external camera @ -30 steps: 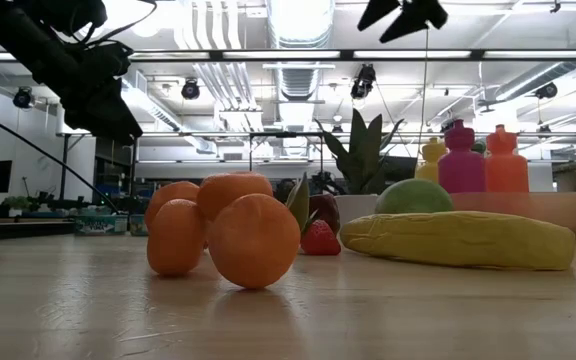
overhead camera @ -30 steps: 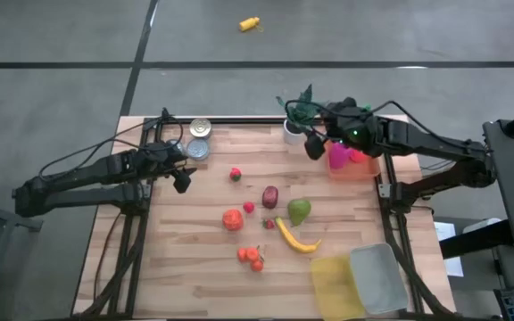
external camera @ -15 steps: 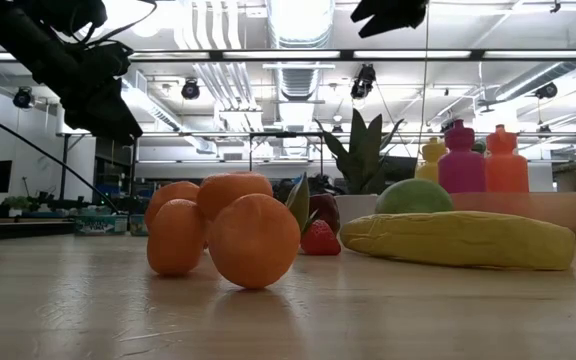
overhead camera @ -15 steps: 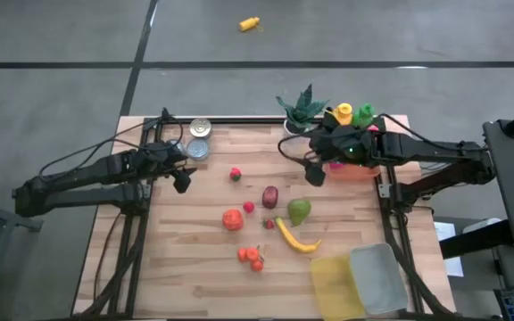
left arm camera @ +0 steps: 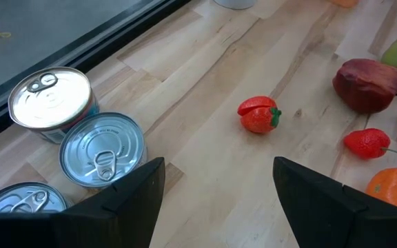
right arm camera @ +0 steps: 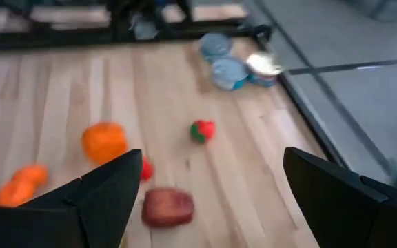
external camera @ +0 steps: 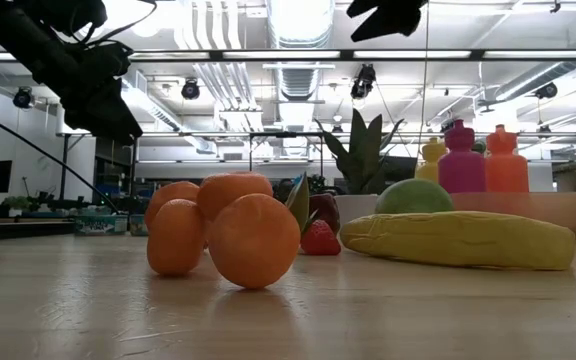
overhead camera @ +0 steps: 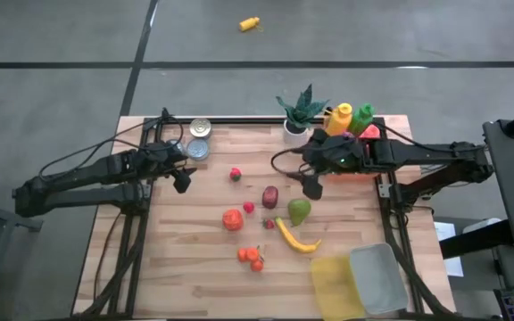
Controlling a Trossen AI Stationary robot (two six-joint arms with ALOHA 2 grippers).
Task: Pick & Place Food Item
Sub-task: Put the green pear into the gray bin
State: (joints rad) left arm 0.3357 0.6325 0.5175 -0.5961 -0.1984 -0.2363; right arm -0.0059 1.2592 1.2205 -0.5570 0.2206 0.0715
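My right pincer (overhead camera: 312, 190) hangs with its fingers spread wide and nothing between them, above the wooden surface (overhead camera: 194, 267), just up from the green pear (overhead camera: 300, 211) and beside the dark red fruit (overhead camera: 270, 196). Its arm reaches in from the right edge, stretched low past the yellow, green and pink bottles (overhead camera: 352, 119) and the potted plant (overhead camera: 296, 111). Nearby lie a banana (overhead camera: 296, 239), a tomato (overhead camera: 232, 218), a cluster of oranges (external camera: 224, 231) and three strawberries (left arm camera: 367, 142). A yellow and a clear bin (overhead camera: 360, 283) sit at the near right corner. My left pincer (overhead camera: 182, 181) waits half open and empty by the tin cans (left arm camera: 102, 150), at the far left. Behind the surface, I see ceiling lights and ducts.
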